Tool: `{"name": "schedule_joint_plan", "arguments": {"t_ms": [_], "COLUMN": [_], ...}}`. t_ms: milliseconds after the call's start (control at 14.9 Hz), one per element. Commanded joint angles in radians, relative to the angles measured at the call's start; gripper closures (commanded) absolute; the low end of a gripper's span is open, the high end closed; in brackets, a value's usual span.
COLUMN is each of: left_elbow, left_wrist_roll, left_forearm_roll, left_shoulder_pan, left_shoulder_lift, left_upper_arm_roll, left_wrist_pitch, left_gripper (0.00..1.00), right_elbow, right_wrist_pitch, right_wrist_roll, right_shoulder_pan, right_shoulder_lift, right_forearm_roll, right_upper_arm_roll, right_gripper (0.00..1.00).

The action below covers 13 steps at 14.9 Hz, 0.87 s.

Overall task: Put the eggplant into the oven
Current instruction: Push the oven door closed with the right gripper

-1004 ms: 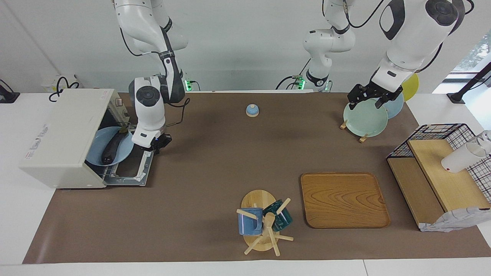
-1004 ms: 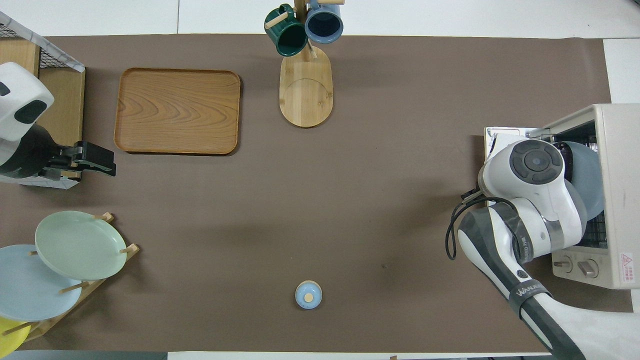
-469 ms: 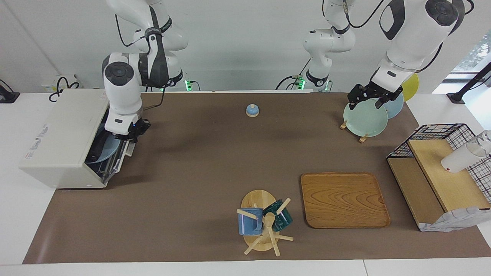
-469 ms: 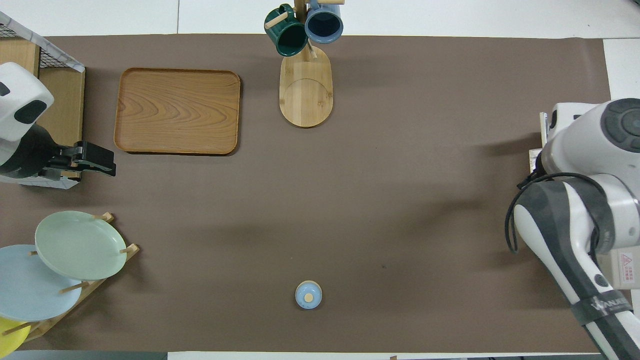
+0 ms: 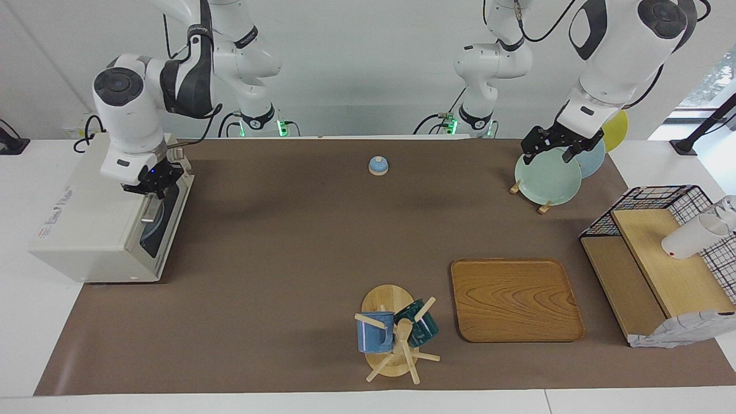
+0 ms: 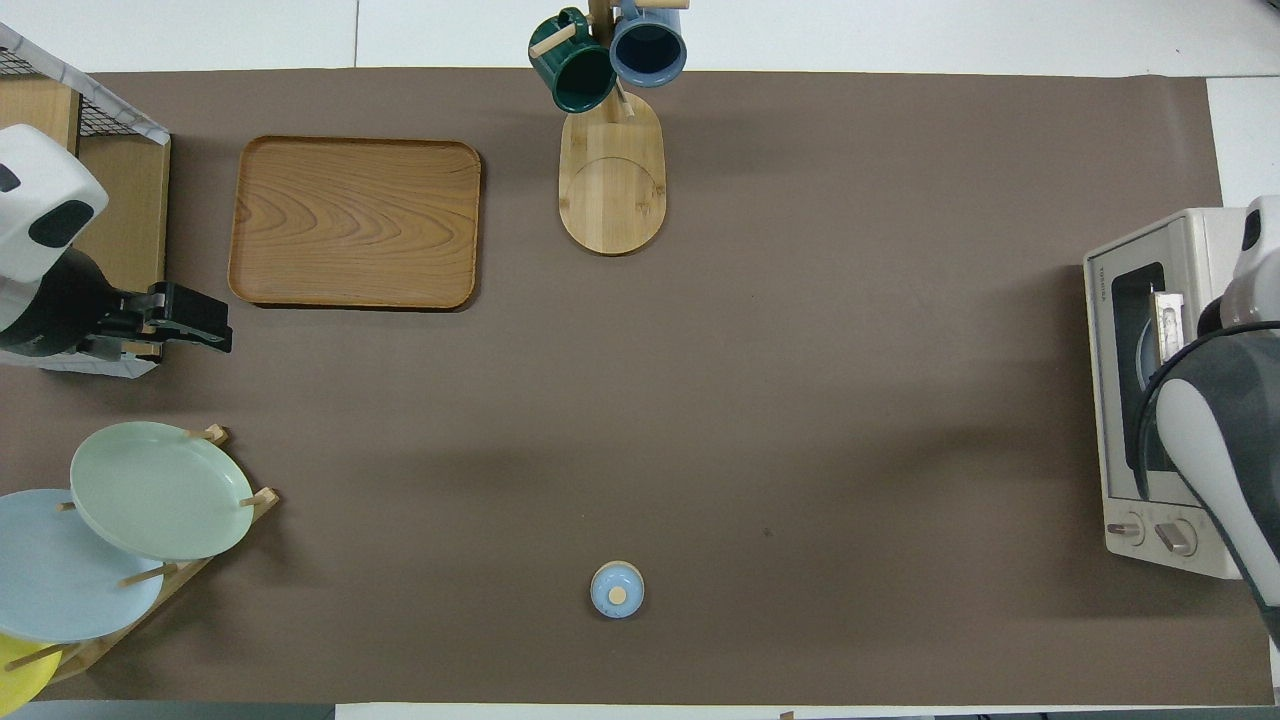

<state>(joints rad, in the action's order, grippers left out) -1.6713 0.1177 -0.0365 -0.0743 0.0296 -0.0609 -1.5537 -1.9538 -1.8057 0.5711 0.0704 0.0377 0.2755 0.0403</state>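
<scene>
The cream-white oven (image 5: 86, 230) stands at the right arm's end of the table, and its dark glass door (image 5: 164, 221) is up and closed. A blue plate (image 5: 150, 233) shows dimly through the glass. The eggplant is hidden inside the oven. My right gripper (image 5: 150, 185) is at the door's top edge, just above the metal bar handle (image 5: 149, 211). The right arm covers part of the oven (image 6: 1120, 480) in the overhead view. My left gripper (image 5: 550, 150) waits open and empty beside the plate rack; it also shows in the overhead view (image 6: 195, 325).
A plate rack (image 5: 543, 206) holds a green plate (image 5: 546, 178) and others. A small blue bell (image 5: 378, 165) sits near the robots. A wooden tray (image 5: 514, 299), a mug tree (image 5: 394, 336) and a wire-mesh wooden rack (image 5: 661, 259) with a white cup (image 5: 690, 236) stand farther out.
The oven door, flat open a second ago with the eggplant on the blue plate in view, has swung up and closed. My right gripper rose with it. The left arm has not moved.
</scene>
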Motion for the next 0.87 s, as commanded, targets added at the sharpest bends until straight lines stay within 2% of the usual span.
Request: {"name": "schedule_joint_plan", "arguments": {"t_ms": [0, 134, 268, 335, 402, 469, 536, 669, 736, 803], "left_elbow": [-0.013, -0.013, -0.013, -0.013, -0.013, -0.013, -0.013, -0.013, -0.013, -0.013], "left_wrist_roll": [-0.001, -0.001, -0.001, -0.001, -0.001, -0.001, -0.001, -0.001, -0.001, -0.003], "left_forearm_roll": [0.007, 0.007, 0.007, 0.007, 0.007, 0.007, 0.007, 0.007, 0.007, 0.007], "left_shoulder_pan": [0.011, 0.011, 0.011, 0.011, 0.011, 0.011, 0.011, 0.011, 0.011, 0.011], "left_shoulder_lift": [0.016, 0.016, 0.016, 0.016, 0.016, 0.016, 0.016, 0.016, 0.016, 0.016], "left_upper_arm_roll": [-0.01, -0.01, -0.01, -0.01, -0.01, -0.01, -0.01, -0.01, -0.01, -0.01], "left_wrist_pitch": [0.011, 0.011, 0.011, 0.011, 0.011, 0.011, 0.011, 0.011, 0.011, 0.011], "left_gripper": [0.0, 0.0, 0.0, 0.0, 0.0, 0.0, 0.0, 0.0, 0.0, 0.0], "right_elbow": [0.151, 0.211, 0.292, 0.306, 0.3, 0.291, 0.288, 0.283, 0.282, 0.283], "right_wrist_pitch": [0.15, 0.198, 0.296, 0.316, 0.315, 0.309, 0.299, 0.284, 0.284, 0.295], "right_wrist_roll": [0.02, -0.04, -0.223, -0.287, -0.306, -0.312, -0.321, -0.336, -0.346, -0.364], "right_shoulder_pan": [-0.006, -0.033, -0.063, -0.072, -0.073, -0.073, -0.073, -0.072, -0.075, -0.087], "right_shoulder_lift": [0.013, 0.005, -0.024, -0.032, -0.029, -0.025, -0.024, -0.029, -0.025, -0.019], "right_forearm_roll": [-0.119, -0.18, -0.226, -0.237, -0.24, -0.254, -0.266, -0.292, -0.295, -0.295], "right_upper_arm_roll": [-0.014, -0.025, -0.026, -0.026, -0.026, -0.026, -0.026, -0.028, -0.026, -0.023], "right_gripper": [1.0, 0.98, 0.98, 0.98, 0.93, 0.84, 0.68, 0.13, 0.0, 0.0]}}
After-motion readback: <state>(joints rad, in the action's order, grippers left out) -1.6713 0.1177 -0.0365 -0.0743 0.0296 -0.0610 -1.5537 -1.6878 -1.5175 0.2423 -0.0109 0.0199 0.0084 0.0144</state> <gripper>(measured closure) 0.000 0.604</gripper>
